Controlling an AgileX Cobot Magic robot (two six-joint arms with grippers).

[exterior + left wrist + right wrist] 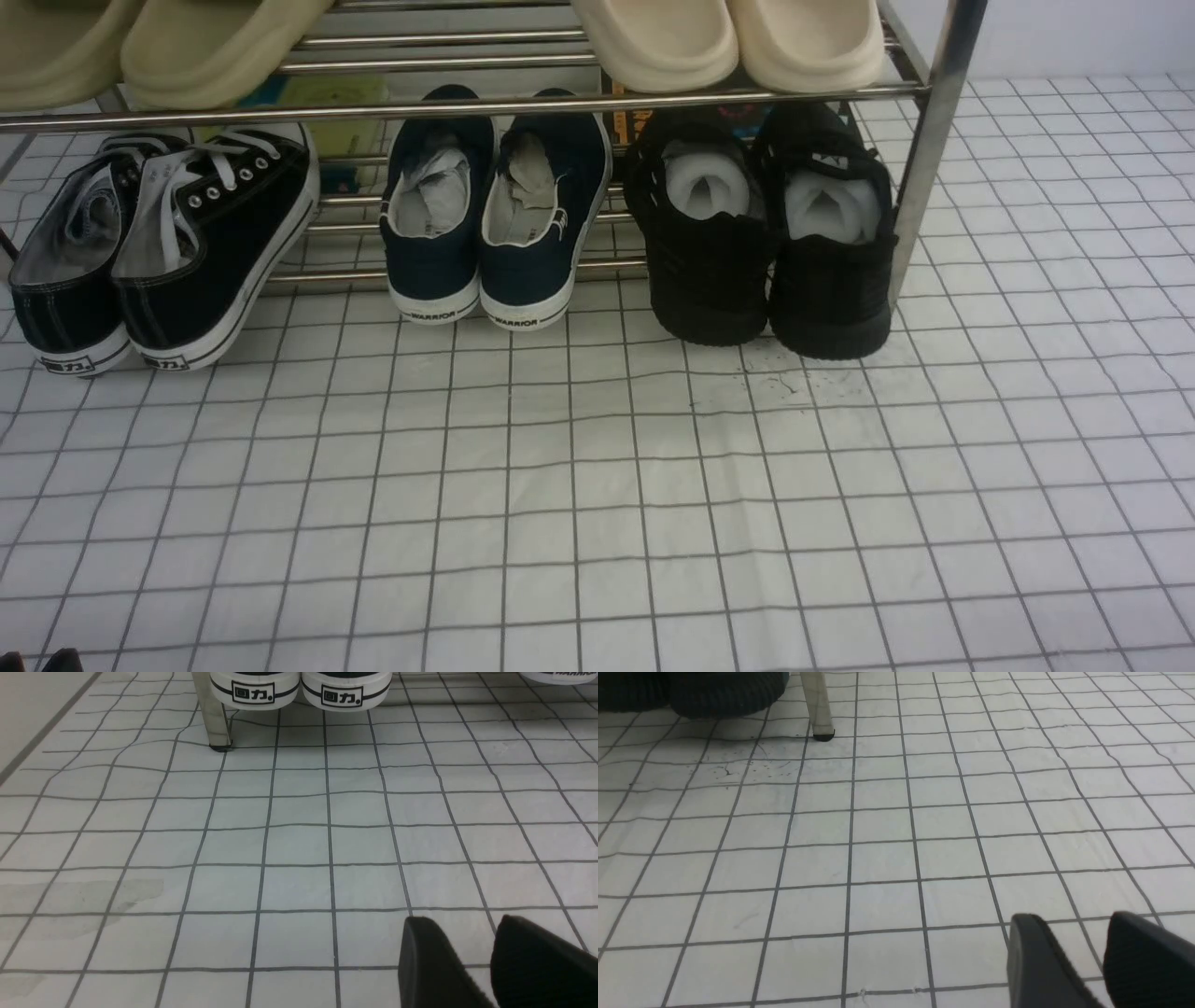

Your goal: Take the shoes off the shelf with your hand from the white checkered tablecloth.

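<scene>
The black knit sneakers (pixel 761 233) lean on the chrome shoe rack (pixel 924 168), heels above the checkered tablecloth (pixel 597 485). The left end effector (pixel 462 921) and right end effector (pixel 1073 918) hover, fingers apart, empty.

Brightness: we see even, bright, diffuse light across the white checkered tablecloth (pixel 653 485) in all three views.
Shadows: we find only soft, faint ones under the shoes (pixel 822 280) and beneath the tiers of the shelf (pixel 467 110).
Glare: we note pale streaks along the chrome bars.
Dark detail: the black knit reads to us as a near-flat mass.
Focus: we find the front view slightly soft; the left gripper (pixel 460 921) and the right gripper (pixel 1069 917) look blurred, close to the lens.
</scene>
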